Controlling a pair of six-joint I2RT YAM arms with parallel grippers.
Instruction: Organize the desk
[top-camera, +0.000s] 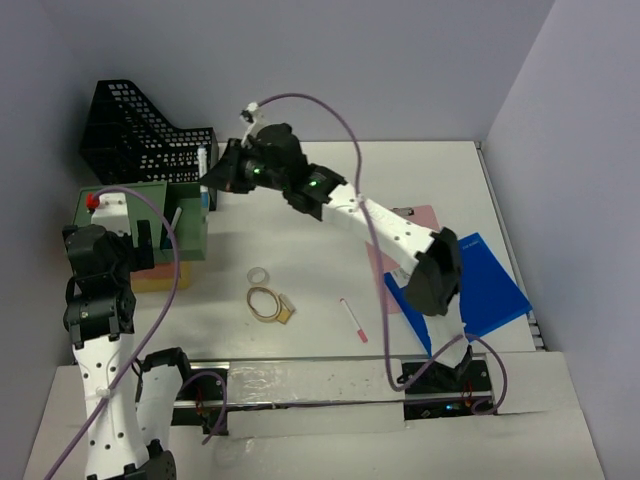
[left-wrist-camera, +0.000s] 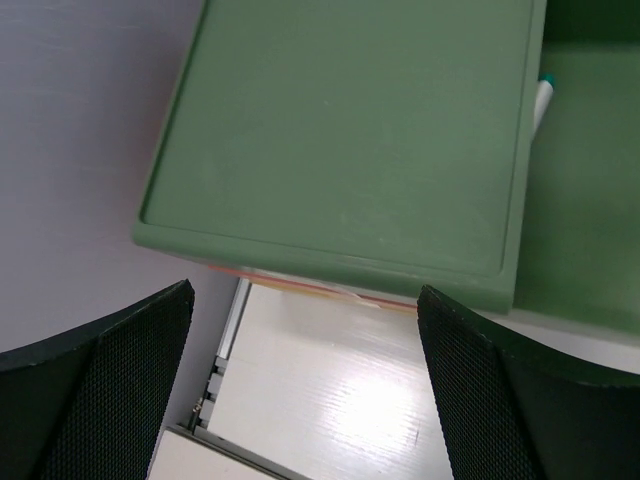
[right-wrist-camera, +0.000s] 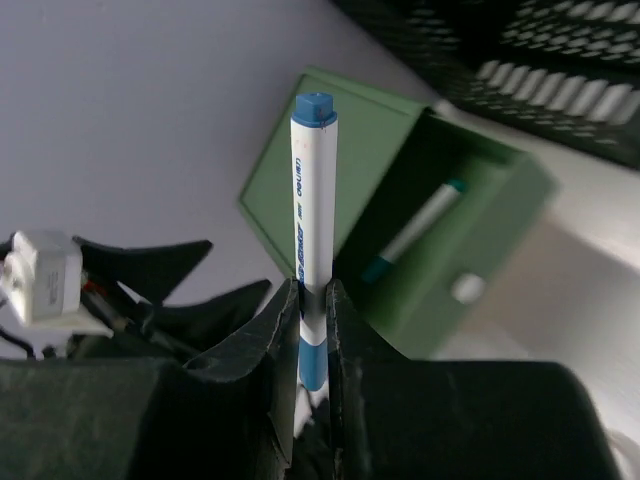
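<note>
While the right end effector (right-wrist-camera: 310, 300) clamps a white, blue-capped marker (right-wrist-camera: 313, 200) close to the green drawer box (right-wrist-camera: 350, 170), the left end effector (left-wrist-camera: 305, 310) hangs spread wide over that box's lid. The desk (top-camera: 330, 270) lies beneath both, carrying the box. Blue print runs along the marker, too blurred to read.

The box (top-camera: 190, 238) sits far left on the desk (top-camera: 430, 170), before the rack (top-camera: 135, 130). Rings (top-camera: 265, 300) and a pen (top-camera: 353, 320) lie mid-desk, a folder (top-camera: 485, 285) on a sheet (top-camera: 420, 215) to their right. The right gripper's (right-wrist-camera: 310, 295) marker (right-wrist-camera: 313, 200) hangs by the box's drawer (right-wrist-camera: 470, 255).
</note>
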